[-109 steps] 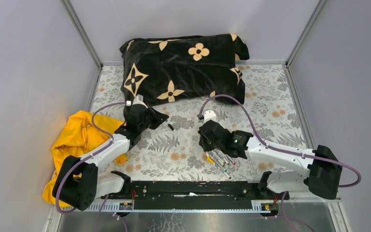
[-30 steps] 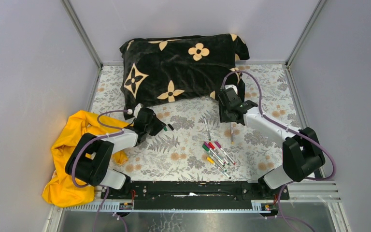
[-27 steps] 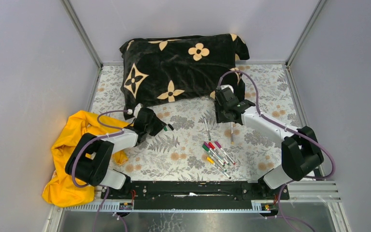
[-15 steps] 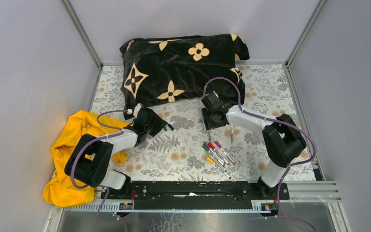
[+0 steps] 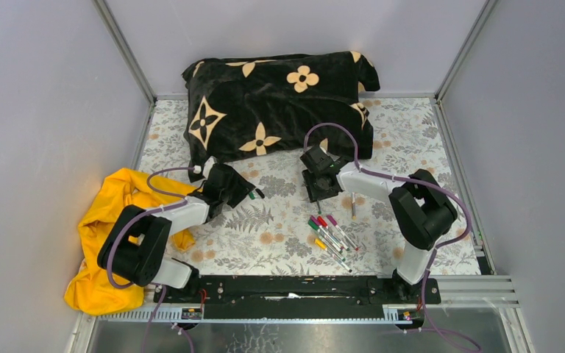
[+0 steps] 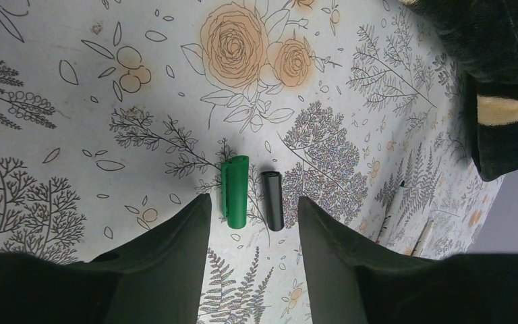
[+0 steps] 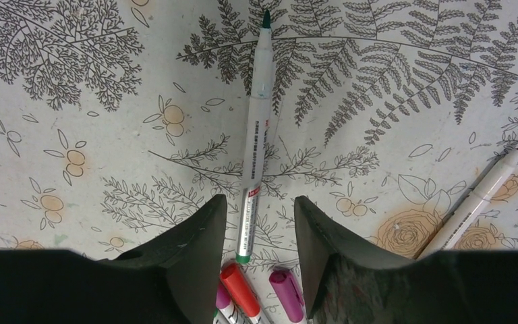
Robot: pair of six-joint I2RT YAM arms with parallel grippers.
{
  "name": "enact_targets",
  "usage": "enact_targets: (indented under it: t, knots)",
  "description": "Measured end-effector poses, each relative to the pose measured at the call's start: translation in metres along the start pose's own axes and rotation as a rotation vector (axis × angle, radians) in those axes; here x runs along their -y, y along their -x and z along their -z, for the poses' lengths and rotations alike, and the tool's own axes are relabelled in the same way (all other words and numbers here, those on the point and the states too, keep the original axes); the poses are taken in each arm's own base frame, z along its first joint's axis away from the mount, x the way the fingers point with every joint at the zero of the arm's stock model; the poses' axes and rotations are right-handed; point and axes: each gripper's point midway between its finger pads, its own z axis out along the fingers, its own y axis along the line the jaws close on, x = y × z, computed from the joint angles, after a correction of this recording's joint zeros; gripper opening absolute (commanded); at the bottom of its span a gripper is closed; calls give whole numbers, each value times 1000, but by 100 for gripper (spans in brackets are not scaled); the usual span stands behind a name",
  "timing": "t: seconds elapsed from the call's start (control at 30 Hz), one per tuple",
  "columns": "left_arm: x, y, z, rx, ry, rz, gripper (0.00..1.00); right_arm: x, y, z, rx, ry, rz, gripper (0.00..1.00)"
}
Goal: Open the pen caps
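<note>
In the left wrist view a green pen cap point(image 6: 235, 192) and a black pen cap point(image 6: 272, 199) lie side by side on the floral table, just ahead of my left gripper point(image 6: 251, 204). It is open and holds nothing. From above, the left gripper point(image 5: 246, 193) sits by the green cap point(image 5: 251, 195). My right gripper point(image 7: 257, 202) is open, straddling without touching a whitish uncapped pen point(image 7: 256, 142) with a green tip. Behind its fingers lie pens with a red cap point(image 7: 240, 287) and a magenta cap point(image 7: 286, 290). The top view shows the right gripper point(image 5: 318, 191) above the capped pen cluster point(image 5: 331, 237).
A black pillow with tan flowers point(image 5: 279, 103) lies at the back, close behind both grippers. A yellow cloth point(image 5: 114, 217) is heaped at the left by the left arm. Another uncapped pen point(image 5: 352, 203) lies right of the right gripper, seen also as a white barrel point(image 7: 479, 196).
The left gripper opened and the green cap now lies on the table beside the black one. The right arm swung left from beside the pillow to over the green-tipped pen.
</note>
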Motion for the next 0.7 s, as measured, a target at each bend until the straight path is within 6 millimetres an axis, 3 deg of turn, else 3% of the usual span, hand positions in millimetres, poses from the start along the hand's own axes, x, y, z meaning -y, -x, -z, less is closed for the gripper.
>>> enact_targets:
  t: [0.33,0.6,0.7]
  knots:
    - [0,0,0,0,0,0,57,0,-6,-11,-26,-5,4,38]
    - [0,0,0,1,0,0,56,-4,-4,-13,-17,11,3,17]
    - [0,0,0,1,1,3,57,-4,-3,-13,-15,10,3,14]
